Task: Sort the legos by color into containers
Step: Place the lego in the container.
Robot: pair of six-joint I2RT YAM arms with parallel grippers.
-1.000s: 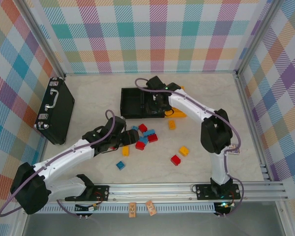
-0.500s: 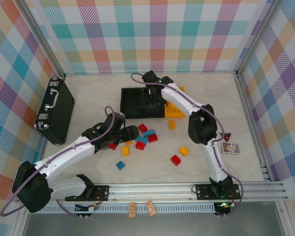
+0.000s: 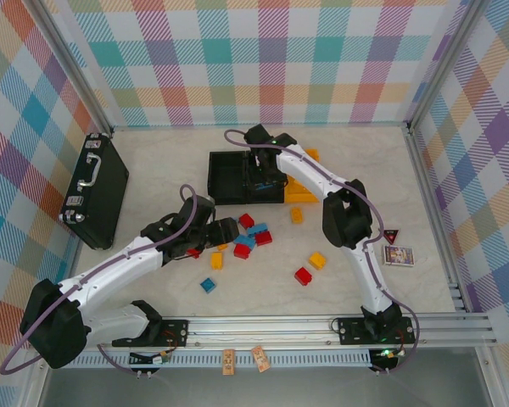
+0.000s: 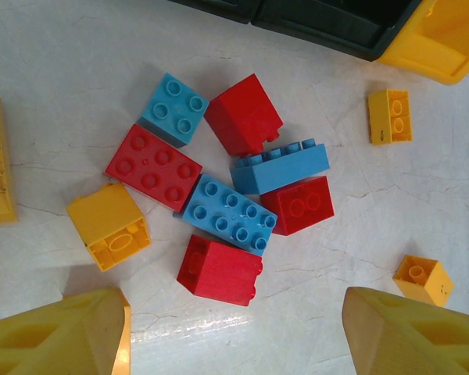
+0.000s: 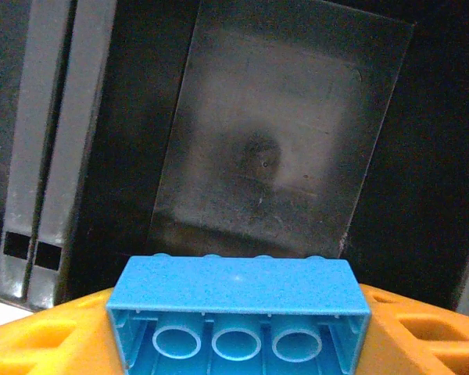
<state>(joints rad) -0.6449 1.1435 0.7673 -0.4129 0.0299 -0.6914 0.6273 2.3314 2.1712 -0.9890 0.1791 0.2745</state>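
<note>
**Blue brick over the black bin**

The right tool [image 3: 263, 174] holds a blue brick [image 5: 238, 293] between its two yellow fingers. The brick hangs over the floor of a black bin [image 5: 273, 141], the one right next to the yellow bin [image 3: 304, 193]. I think the step now is to drop the brick in.

To do it well, the tool should keep the brick over the middle of the bin, away from the walls. Then it should open slowly, so the brick falls flat and does not bounce out. After that it should go straight up, so it does not bump the bins.

The left tool [image 4: 234, 336] hangs over the pile of legos [image 3: 250, 237] with its fingers wide and nothing in them. Red, blue and yellow bricks lie close together there, some touching. It may be easier to take a brick from the edge of the pile first, like the red brick [image 4: 219, 269] nearest the fingers.

The bench [image 3: 365, 170] is pale and smooth, like stone, so bricks could slide if pushed. A black case [image 3: 93, 191] stands upright on the left side. A small card [image 3: 399, 254] lies on the right. The walls [image 3: 271, 59] around the bench have bright checks in many colours.
</note>
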